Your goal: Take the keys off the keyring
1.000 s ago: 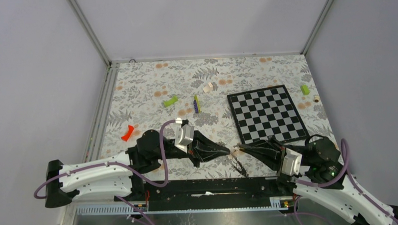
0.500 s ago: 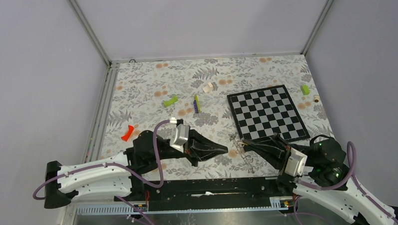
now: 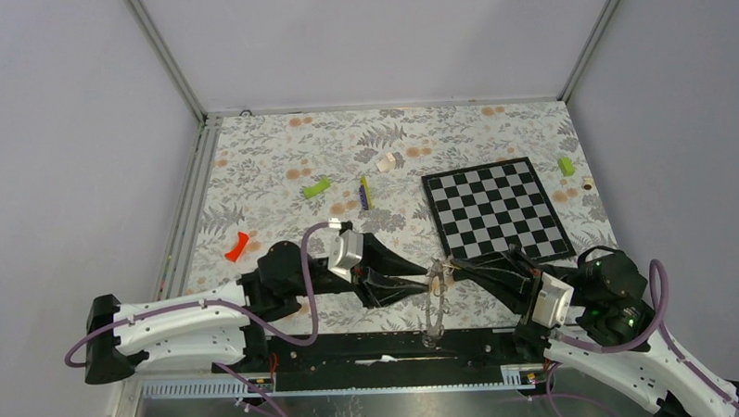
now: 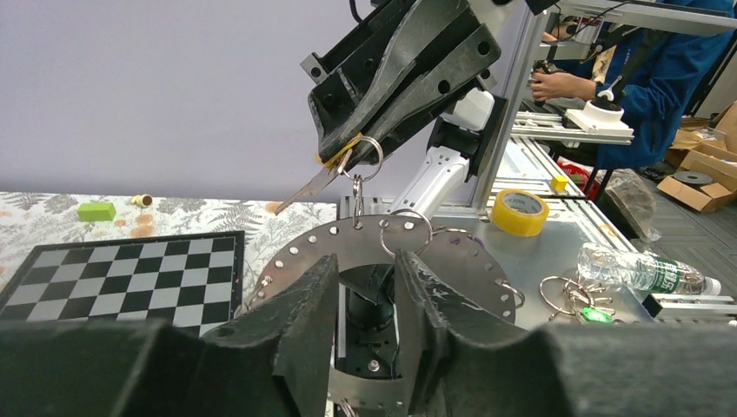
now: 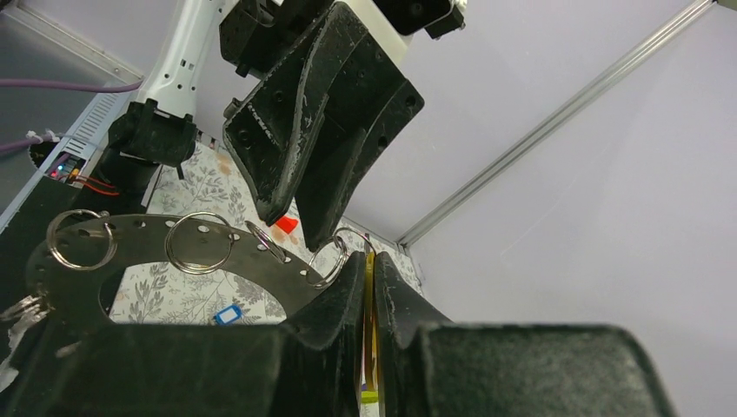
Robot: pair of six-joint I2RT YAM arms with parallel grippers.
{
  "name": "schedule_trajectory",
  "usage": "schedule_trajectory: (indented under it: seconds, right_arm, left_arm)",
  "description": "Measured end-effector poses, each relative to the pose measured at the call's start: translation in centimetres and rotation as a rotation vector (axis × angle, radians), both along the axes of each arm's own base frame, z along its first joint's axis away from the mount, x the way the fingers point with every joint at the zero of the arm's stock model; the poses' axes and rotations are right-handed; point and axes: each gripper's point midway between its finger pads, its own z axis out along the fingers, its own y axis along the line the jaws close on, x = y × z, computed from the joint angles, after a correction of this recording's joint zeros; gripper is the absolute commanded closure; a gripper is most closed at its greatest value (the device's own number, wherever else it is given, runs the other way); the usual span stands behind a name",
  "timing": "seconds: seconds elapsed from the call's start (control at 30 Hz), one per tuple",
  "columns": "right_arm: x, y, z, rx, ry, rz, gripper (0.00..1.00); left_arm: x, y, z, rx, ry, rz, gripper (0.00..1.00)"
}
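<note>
The keyring (image 4: 461, 259) is a flat, perforated metal hoop. It stands upright between your 2 arms over the near part of the bench (image 3: 281, 165), and shows edge-on in the top view. It looks stiff, thin and smooth, so I expect it to be light but slippery, and apt to swing or twist when only 1 point carries it. Whether its lower edge touches anything, I cannot tell.

Small split rings (image 4: 404, 233) thread through the holes along its band. These are probably springy, and each key has to be wound around its coil rather than pulled straight off.

The yellow-tagged key (image 4: 315, 181) hangs from 1 of those rings. Your right pincer (image 5: 368, 271) is pressed together on it at the tag end, with the blade poking out free. That is a sound hold, since the tag offers more to grip than the bare metal.

Your left pincer (image 4: 366, 269) is spread, with its fingers either side of the hoop's opening and nothing pinched.

Take the hoop across its flat band, pads on both faces, close to the ring being worked. Pinching its thin edge would likely let it slip.

The chessboard (image 3: 496, 209) lies beyond, well apart.
</note>
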Motion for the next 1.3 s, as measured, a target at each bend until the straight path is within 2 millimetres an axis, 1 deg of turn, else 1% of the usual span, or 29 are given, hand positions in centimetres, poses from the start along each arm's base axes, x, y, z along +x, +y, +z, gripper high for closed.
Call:
schedule_trajectory:
  seconds: [0.17, 0.33, 0.67, 0.8, 1.07, 1.3]
  right_arm:
    - [-0.1, 0.1, 0.0, 0.002, 0.000, 0.007, 1.00]
    - [-0.1, 0.1, 0.1, 0.006, 0.000, 0.008, 1.00]
    - [0.1, 0.4, -0.6, -0.008, 0.011, 0.008, 1.00]
    - [0.2, 0.4, -0.7, -0.010, 0.012, 0.008, 1.00]
    - [0.3, 0.6, -1.1, -0.017, 0.017, 0.008, 1.00]
    - [0.3, 0.7, -1.3, -0.018, 0.019, 0.008, 1.00]
  left_arm:
    - [0.2, -0.6, -0.7, 0.021, 0.005, 0.001, 0.62]
    - [0.3, -0.9, -0.9, 0.028, 0.007, 0.001, 0.59]
    - [0.6, -1.5, 0.0, 0.014, 0.002, 0.009, 0.55]
    - [0.7, -1.7, 0.2, 0.011, 0.002, 0.011, 0.55]
    - [1.0, -2.3, -0.6, 0.030, 0.010, 0.016, 0.55]
    - [1.1, -2.4, -0.6, 0.027, 0.010, 0.019, 0.56]
